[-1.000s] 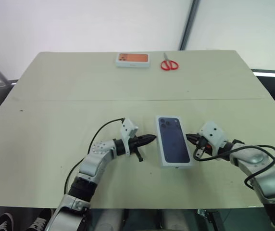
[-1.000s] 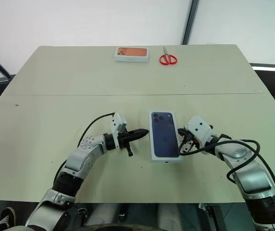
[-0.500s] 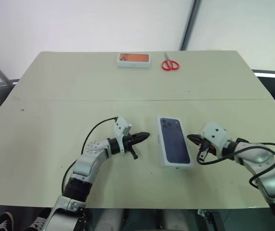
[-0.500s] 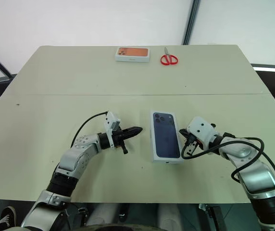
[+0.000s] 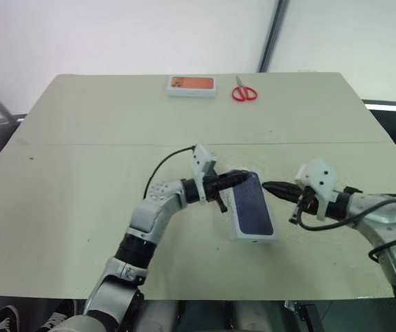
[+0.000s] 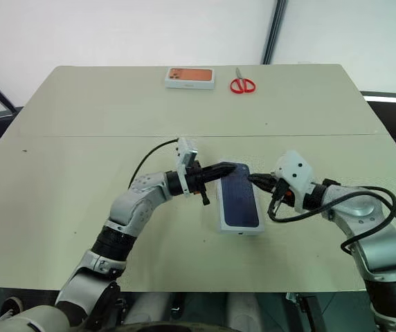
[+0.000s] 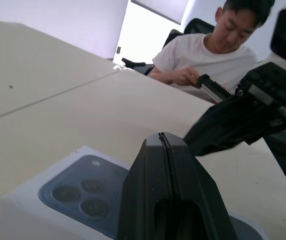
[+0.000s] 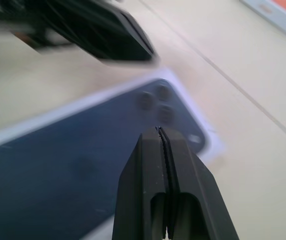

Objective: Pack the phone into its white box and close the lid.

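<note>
1. A broad pale beige table (image 5: 80, 117) with a matte top; a thin seam runs across it from side to side.
2. Behind its far edge stands a plain white wall (image 5: 115, 34), evenly lit.
3. A dark slanted post (image 5: 273, 34) divides that wall.
4. In the left wrist view, a seated person in a white T-shirt (image 7: 208, 55) and a black chair back (image 7: 199, 25) appear beyond the table.

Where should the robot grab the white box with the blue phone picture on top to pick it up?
Probably by its two long side walls. The lid lies flat on the table, so its broad pictured top gives the fingers nothing to pinch. The long sides are bare: the left gripper could come in from its side and the right gripper from the other. Both are shut, so they would have to open first.
</note>
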You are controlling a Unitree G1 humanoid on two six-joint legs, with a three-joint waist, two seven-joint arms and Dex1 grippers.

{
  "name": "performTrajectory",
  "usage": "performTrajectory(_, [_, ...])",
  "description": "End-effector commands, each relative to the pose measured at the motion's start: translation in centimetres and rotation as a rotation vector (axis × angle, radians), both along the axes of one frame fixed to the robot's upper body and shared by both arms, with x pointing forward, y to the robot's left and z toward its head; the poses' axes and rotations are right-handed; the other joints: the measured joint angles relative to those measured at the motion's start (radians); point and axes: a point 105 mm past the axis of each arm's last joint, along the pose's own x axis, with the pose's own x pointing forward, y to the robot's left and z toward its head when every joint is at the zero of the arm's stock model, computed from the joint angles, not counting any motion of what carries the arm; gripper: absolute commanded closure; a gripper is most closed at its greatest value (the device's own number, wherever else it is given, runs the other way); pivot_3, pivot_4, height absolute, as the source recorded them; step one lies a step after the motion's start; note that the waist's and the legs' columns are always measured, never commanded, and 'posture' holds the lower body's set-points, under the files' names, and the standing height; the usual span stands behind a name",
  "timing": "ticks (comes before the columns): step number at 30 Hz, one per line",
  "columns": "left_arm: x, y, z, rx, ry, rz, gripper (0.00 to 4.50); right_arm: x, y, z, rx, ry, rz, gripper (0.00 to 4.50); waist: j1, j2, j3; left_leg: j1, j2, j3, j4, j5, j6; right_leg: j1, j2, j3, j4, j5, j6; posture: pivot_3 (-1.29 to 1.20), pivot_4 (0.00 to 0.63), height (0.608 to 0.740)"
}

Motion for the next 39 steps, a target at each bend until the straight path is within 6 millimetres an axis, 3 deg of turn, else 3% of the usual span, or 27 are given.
performTrajectory(1, [-0.2,0.3,-1.0,0.046,-0.011,-0.004,4.50,-0.6,-0.1,-0.7,-0.072,-0.016,0.020,4.46,0.000,0.000,0.000,0.000,0.000,0.000,0.000,0.000,0.000,0.000,0.000,0.000,0.000,0.000,0.000,0.00,0.150,0.740])
performTrajectory(6, [-0.6,1.6,-3.4,0.150,-0.007,-0.005,4.50,-2.2,1.2,-2.4,-0.084,0.048,0.083,4.46,0.001,0.000,0.000,0.000,0.000,0.000,0.000,0.000,0.000,0.000,0.000,0.000,0.000,0.000,0.000,0.00,0.150,0.740])
performTrajectory(9, [-0.2,2.3,-3.4,0.156,-0.017,0.022,4.50,-2.1,1.5,-2.7,-0.128,0.008,0.093,4.46,0.001,0.000,0.000,0.001,0.000,-0.001,0.001,0.000,0.000,0.001,0.000,0.000,0.000,0.000,0.000,0.00,0.150,0.740])
performTrajectory(15, [0.3,3.3,-1.7,0.095,-0.012,0.077,4.50,1.2,-0.8,-0.6,-0.065,-0.058,-0.074,4.46,0.002,0.000,0.000,0.000,0.000,-0.001,0.001,0.000,0.000,0.001,0.000,0.000,0.000,0.000,0.000,0.00,0.150,0.740])
performTrajectory(20, [-0.4,4.3,-2.7,0.124,0.018,0.091,4.50,2.3,-2.7,-1.0,-0.140,-0.090,-0.148,4.46,0.000,0.000,0.000,0.000,0.000,-0.001,0.001,0.000,0.000,0.001,0.000,-0.001,0.000,0.000,0.000,0.00,0.150,0.740])
performTrajectory(24, [0.0,2.6,-1.5,0.084,0.003,0.072,4.50,1.7,-0.7,-0.3,-0.006,-0.064,-0.079,4.46,0.001,0.000,0.000,0.000,0.000,-0.001,0.001,0.000,0.000,0.001,0.000,-0.001,0.000,0.000,0.000,0.00,0.150,0.740])
performTrajectory(30, [0.6,0.2,-0.8,0.061,-0.017,0.049,4.50,1.1,0.0,-1.7,-0.027,-0.017,-0.047,4.46,0.001,0.000,0.000,0.000,-0.001,-0.002,0.003,-0.001,0.001,0.003,-0.001,-0.001,0.000,0.000,0.000,0.00,0.150,0.740])
performTrajectory(32, [0.3,-0.2,-1.9,0.096,-0.017,0.033,4.50,0.6,0.3,-2.2,-0.049,-0.014,-0.028,4.46,-0.003,0.000,0.000,0.000,-0.001,-0.001,0.002,-0.001,0.001,0.002,-0.001,-0.001,0.000,0.000,0.001,0.00,0.150,0.740])
performTrajectory(37, [-1.1,0.5,-6.7,0.271,0.012,-0.024,4.50,-0.1,0.1,-4.7,-0.151,0.038,-0.024,4.46,-0.002,0.000,-0.001,0.001,0.000,-0.001,0.002,-0.001,0.001,0.002,0.000,-0.001,0.000,0.000,0.001,0.00,0.150,0.740])
performTrajectory(39, [-1.0,1.0,-7.0,0.272,0.035,-0.016,4.50,-0.1,0.0,-4.9,-0.157,0.046,-0.027,4.46,0.000,0.000,-0.002,0.005,0.000,-0.001,0.002,-0.001,0.001,0.007,0.000,-0.001,-0.001,0.000,0.001,0.00,0.150,0.740])
